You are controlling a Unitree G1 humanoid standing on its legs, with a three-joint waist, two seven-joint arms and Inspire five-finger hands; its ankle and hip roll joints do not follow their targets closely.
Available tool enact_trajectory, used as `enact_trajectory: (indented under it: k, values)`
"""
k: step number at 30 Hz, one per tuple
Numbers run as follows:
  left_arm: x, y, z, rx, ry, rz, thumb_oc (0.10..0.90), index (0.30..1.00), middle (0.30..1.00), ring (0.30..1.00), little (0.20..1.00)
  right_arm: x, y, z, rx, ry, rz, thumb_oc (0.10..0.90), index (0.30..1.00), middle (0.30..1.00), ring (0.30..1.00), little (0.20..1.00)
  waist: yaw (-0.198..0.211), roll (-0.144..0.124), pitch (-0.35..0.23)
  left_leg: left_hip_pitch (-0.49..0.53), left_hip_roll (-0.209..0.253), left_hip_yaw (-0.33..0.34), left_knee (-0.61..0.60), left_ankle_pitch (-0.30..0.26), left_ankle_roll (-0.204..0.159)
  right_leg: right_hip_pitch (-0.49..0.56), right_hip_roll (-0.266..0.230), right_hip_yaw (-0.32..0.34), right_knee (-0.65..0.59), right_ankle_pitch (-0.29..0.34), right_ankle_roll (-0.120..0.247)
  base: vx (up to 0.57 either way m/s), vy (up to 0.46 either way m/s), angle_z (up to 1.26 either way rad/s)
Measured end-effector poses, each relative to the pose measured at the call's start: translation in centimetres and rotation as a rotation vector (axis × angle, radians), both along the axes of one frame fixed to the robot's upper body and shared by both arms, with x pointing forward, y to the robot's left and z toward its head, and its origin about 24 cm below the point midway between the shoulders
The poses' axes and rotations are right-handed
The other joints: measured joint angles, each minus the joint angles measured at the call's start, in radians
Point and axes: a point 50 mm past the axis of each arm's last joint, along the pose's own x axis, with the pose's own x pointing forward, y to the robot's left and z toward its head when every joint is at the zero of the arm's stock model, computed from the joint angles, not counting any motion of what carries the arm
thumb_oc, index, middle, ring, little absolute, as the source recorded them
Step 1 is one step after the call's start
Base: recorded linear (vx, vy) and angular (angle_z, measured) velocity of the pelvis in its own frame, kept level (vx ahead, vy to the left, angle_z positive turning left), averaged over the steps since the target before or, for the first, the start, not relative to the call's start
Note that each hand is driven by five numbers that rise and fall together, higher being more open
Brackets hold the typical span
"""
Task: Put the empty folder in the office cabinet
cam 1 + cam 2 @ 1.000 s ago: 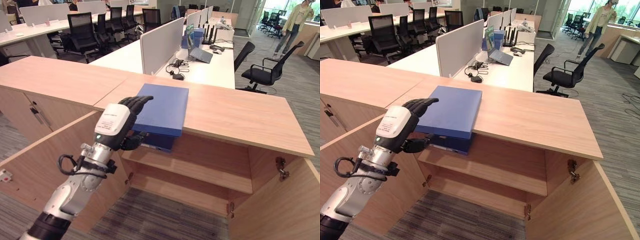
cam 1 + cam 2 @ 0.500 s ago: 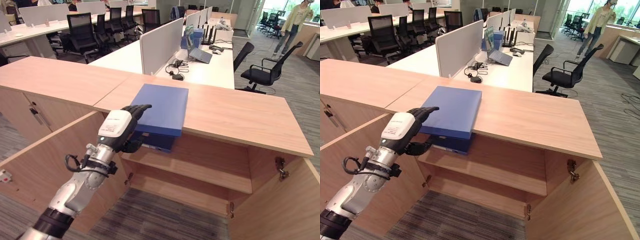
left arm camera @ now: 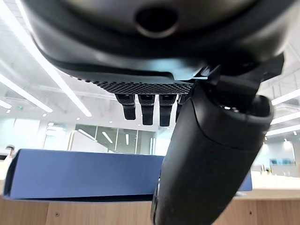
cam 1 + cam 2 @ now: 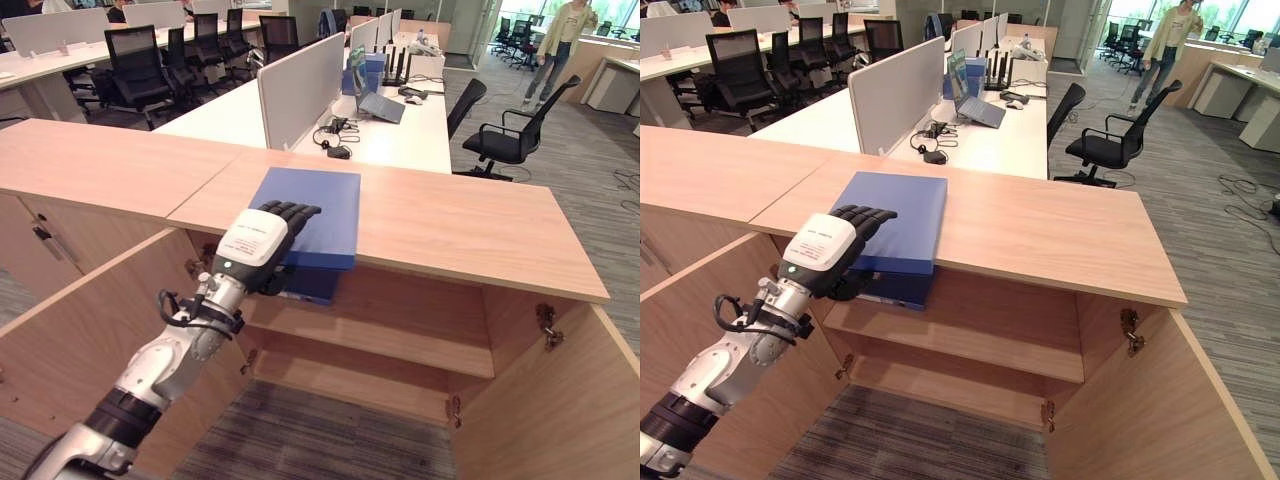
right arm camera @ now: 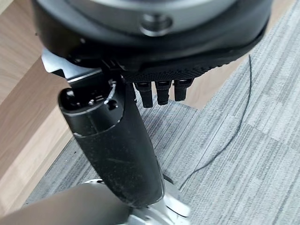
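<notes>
- One blue folder point(image 4: 312, 214) lay flat on the cabinet top point(image 4: 450, 225), its near end jutting out past the front edge over the open cabinet
- Left hand point(image 4: 262, 238) was at the folder's near left corner, its fingers point(image 4: 297, 211) laid over the top face and its thumb tucked below the overhanging end, the hand still open around the folder
- From the left wrist view the fingers point(image 3: 148, 110) showed as a short row, slightly bent, above the folder's blue edge point(image 3: 84, 174), with the thumb point(image 3: 206, 159) large in front
- Right hand point(image 5: 117, 140) hung over grey carpet point(image 5: 253, 154) beside a wooden panel, fingers point(image 5: 161, 92) relaxed and nearly straight, holding nothing
- Under the folder a dark blue object sat on the upper shelf point(image 4: 400, 345) at its left end; what it was I could not tell
- Both cabinet doors stood wide: the left door point(image 4: 70, 340) swung out beside the left arm, the right door point(image 4: 560, 400) swung out on the far side
- Upper shelf was bare from the dark object across to the right wall, and the lower compartment point(image 4: 370, 385) beneath it lay open as well
- Beyond the cabinet ran a white desk point(image 4: 300, 120) with a divider screen point(image 4: 300, 85), a laptop point(image 4: 383, 105) and cables
- Black office chairs point(image 4: 510, 135) stood to the right of the desk and further back on the left
- A person point(image 4: 563, 35) stood in the far right background, well apart from the cabinet
</notes>
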Motion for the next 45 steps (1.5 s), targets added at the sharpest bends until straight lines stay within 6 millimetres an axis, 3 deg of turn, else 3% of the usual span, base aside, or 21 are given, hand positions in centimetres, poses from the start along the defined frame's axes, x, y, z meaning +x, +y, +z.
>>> enact_trajectory:
  k: [14,24,26,27,28,35,45]
  values:
    - [0.4,0.0,-1.7,0.050,0.057,0.011,0.800,0.900,0.900,0.900,0.900,0.1,0.0,0.0,0.000,-0.001,0.015,0.800,0.900,0.900,0.900,0.900,-0.001,0.000,0.000,0.005,0.000,0.001,0.000,-0.006,-0.005,0.003,0.000,0.002,0.000,-0.001,-0.001,0.01,0.000,0.00]
    - [0.9,1.3,-2.5,0.069,0.094,0.080,0.800,0.900,0.900,0.900,0.900,0.9,0.1,0.1,-0.001,-0.017,0.020,0.800,0.900,0.900,0.900,0.900,-0.015,0.000,0.000,0.011,0.000,0.008,0.000,-0.006,-0.005,0.004,0.000,0.006,0.000,0.000,0.000,0.00,0.000,0.00]
    - [1.1,1.5,-2.5,0.073,0.093,0.090,0.588,0.582,0.582,0.582,0.582,0.9,0.1,0.1,-0.001,-0.018,0.021,0.800,0.900,0.900,0.900,0.900,-0.017,0.000,0.000,0.011,0.001,0.009,0.000,-0.006,-0.005,0.004,0.000,0.007,0.000,0.000,0.000,0.00,0.000,0.00]
    - [1.3,1.5,-2.6,0.079,0.094,0.091,0.428,0.342,0.342,0.342,0.342,0.9,0.1,0.1,-0.001,-0.017,0.021,0.800,0.900,0.900,0.900,0.900,-0.016,0.000,0.000,0.011,0.001,0.009,0.000,-0.006,-0.005,0.004,0.000,0.007,0.000,0.000,0.000,0.00,0.000,0.00]
    - [1.5,1.5,-2.6,0.085,0.092,0.097,0.400,0.300,0.300,0.300,0.300,0.9,0.1,0.1,-0.001,-0.017,0.021,0.800,0.900,0.900,0.900,0.900,-0.015,0.000,0.000,0.011,0.001,0.009,0.000,-0.006,-0.005,0.004,0.000,0.006,0.000,0.000,0.000,0.00,0.000,0.00]
    - [2.8,1.2,-1.1,0.104,-0.042,0.134,0.400,0.300,0.300,0.300,0.300,0.9,0.0,0.1,-0.002,-0.016,0.022,0.800,0.900,0.900,0.900,0.900,-0.020,0.001,-0.007,0.012,0.001,0.014,0.000,-0.006,-0.005,0.006,0.000,0.009,0.000,0.001,0.000,0.00,0.000,-0.01]
    - [2.9,0.9,-2.3,0.161,-0.107,0.155,0.400,0.300,0.300,0.300,0.300,0.6,-0.2,0.1,-0.024,-0.006,0.036,0.800,0.900,0.900,0.900,0.900,-0.020,0.009,-0.040,0.015,0.002,0.019,-0.003,-0.009,-0.004,0.005,0.001,0.017,0.000,0.003,0.000,0.00,-0.001,-0.01]
